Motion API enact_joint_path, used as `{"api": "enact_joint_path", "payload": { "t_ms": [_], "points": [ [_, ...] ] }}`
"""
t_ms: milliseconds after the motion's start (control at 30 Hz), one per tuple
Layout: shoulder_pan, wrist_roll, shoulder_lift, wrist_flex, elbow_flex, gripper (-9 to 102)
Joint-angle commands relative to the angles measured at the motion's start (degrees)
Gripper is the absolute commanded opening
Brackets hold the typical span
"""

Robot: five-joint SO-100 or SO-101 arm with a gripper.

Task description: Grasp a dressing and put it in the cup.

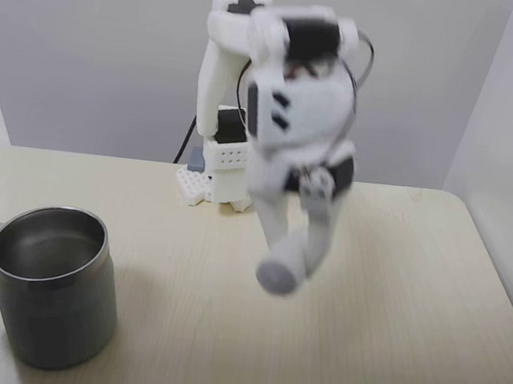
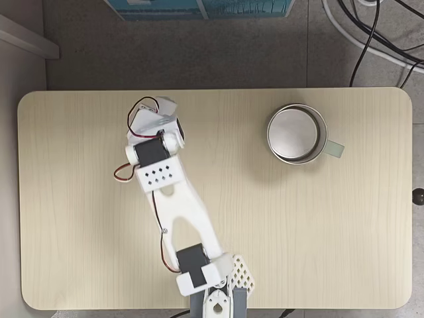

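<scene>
- Gripper (image 1: 286,269) closed on dressing (image 1: 276,274), held in air above table (image 1: 394,293)
- Cup (image 1: 53,287) stands well apart, to image left of gripper in front fixed view; looks empty
- Judgement: carry leftward next

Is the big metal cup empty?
Empty. The grey-green metal mug stands upright, and both fixed views show only bare shiny steel inside. The small white gauze roll is in the claw, above the table.

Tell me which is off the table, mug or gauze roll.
The gauze roll, held aloft in the end effector; the mug stands on the table.
</scene>
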Motion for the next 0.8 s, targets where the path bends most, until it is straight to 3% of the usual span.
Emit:
{"api": "enact_joint_path", "payload": {
  "t_ms": [0,200,467,633,767],
  "points": [
    [1.9,0.8,-5.2,3.6,4.9,0],
    [9.5,4.3,-4.9,5.3,8.9,0],
    [30.3,12.0,-4.2,6.9,20.0,0],
    [43.4,15.3,-4.6,1.9,20.6,0],
    [48.7,15.3,-2.3,-1.5,17.1,0]
  ]
}}
